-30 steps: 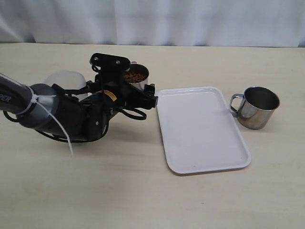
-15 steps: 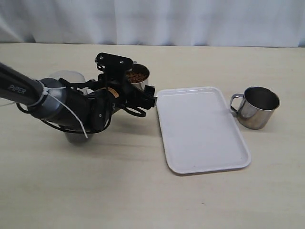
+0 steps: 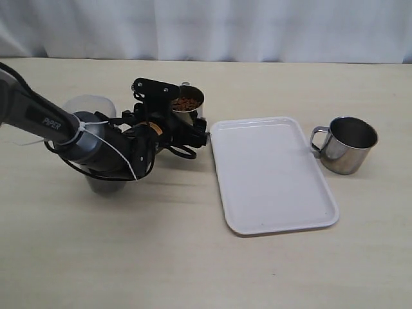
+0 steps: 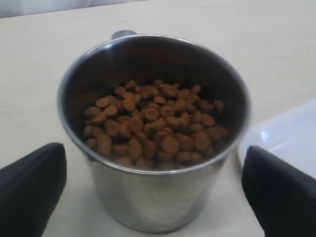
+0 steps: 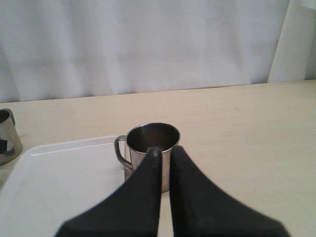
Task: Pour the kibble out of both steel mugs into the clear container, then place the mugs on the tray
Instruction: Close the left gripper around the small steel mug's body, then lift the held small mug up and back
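The left claw (image 4: 155, 195) stands wide open, its two black fingers (image 4: 30, 190) on either side of one steel mug (image 3: 187, 108) and clear of its walls. That mug sits upright on the worktop (image 3: 193, 264), just off a corner of the tray (image 3: 273, 177), with a heap of brown kibble (image 4: 155, 126) inside. The right claw (image 5: 164, 151) is pinched closed on nothing and points toward the second mug (image 3: 346, 145). This mug is upright just beside the tray's opposite long edge, handle toward it. By my count there are two mugs, one white tray and one clear container (image 3: 89, 107), which stands upright behind the left arm, half hidden by it.
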Action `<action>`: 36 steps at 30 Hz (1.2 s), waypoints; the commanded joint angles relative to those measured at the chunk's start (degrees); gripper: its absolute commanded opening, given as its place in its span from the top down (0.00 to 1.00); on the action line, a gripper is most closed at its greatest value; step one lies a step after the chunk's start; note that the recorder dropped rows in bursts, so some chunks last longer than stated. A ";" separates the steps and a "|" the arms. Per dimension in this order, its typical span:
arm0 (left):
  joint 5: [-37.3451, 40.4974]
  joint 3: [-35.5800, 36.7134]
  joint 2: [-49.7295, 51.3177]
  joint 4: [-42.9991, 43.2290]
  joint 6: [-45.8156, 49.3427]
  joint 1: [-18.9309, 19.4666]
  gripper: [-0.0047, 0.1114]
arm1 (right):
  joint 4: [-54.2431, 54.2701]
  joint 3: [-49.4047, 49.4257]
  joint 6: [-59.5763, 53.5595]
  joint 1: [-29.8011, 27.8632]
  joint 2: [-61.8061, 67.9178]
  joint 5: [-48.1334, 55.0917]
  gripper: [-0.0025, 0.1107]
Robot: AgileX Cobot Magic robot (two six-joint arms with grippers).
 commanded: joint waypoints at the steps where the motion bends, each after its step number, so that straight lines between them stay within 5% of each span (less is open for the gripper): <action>1: -0.73 -0.22 0.16 3.30 0.10 1.62 0.22 | -0.48 0.18 -0.01 -0.39 -0.22 0.21 0.94; 19: -3.51 -0.91 0.98 8.07 -0.30 2.30 0.22 | -0.48 0.18 -0.01 -0.39 -0.22 0.21 0.94; 33: 0.20 -10.04 8.04 7.96 -1.60 2.20 0.22 | -0.48 0.18 -0.01 -0.39 -0.22 0.21 0.94; 36: 1.30 -10.04 8.09 9.88 -1.60 2.20 0.30 | -0.48 0.18 -0.01 -0.39 -0.22 0.21 0.94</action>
